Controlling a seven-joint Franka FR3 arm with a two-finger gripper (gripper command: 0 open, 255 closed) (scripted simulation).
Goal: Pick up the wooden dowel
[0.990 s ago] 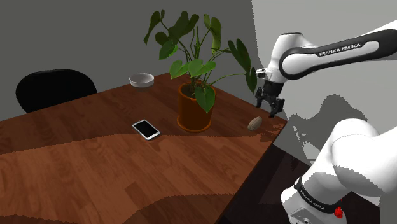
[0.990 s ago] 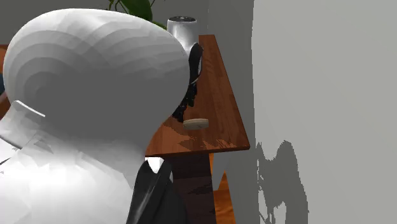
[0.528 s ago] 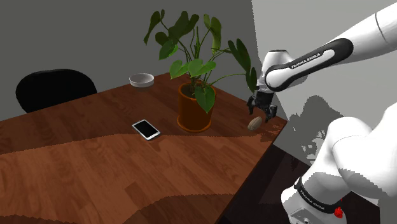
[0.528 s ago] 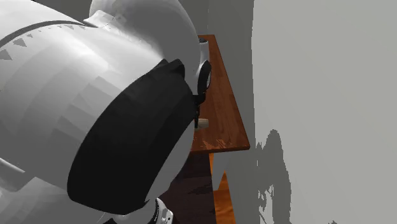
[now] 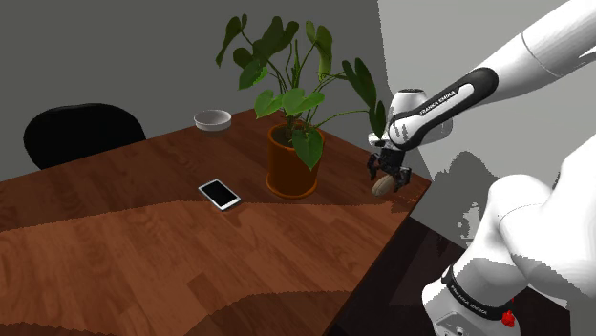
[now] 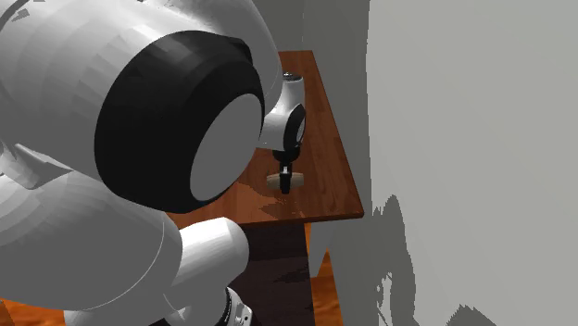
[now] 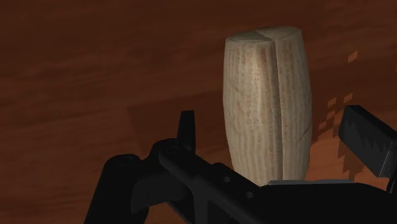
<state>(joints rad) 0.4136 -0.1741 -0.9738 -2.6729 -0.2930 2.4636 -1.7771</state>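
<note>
Lowered since a second ago, the white arm [image 5: 535, 52] has brought its hand from above the corner down to the brown tabletop [image 5: 143, 248]. The shoulder view gives the wider layout: a potted plant [image 5: 289, 143] near that corner, with a phone [image 5: 220, 194] and a small bowl [image 5: 212, 119] further off, none of them in the way. The claw [image 5: 390, 176] stands low over the corner by the wall. The wrist view supplies what the shoulder view leaves unclear: the fingers are spread wide, one on each side of the pale dowel [image 7: 267, 108], with a gap showing on both sides. The dowel lies flat on the wood, near the plant's pot and not yet held. I judge the approach done; closing on the dowel and lifting it are left. From its side angle, the second exterior view adds how near the dowel lies to the tabletop's end edge.
</note>
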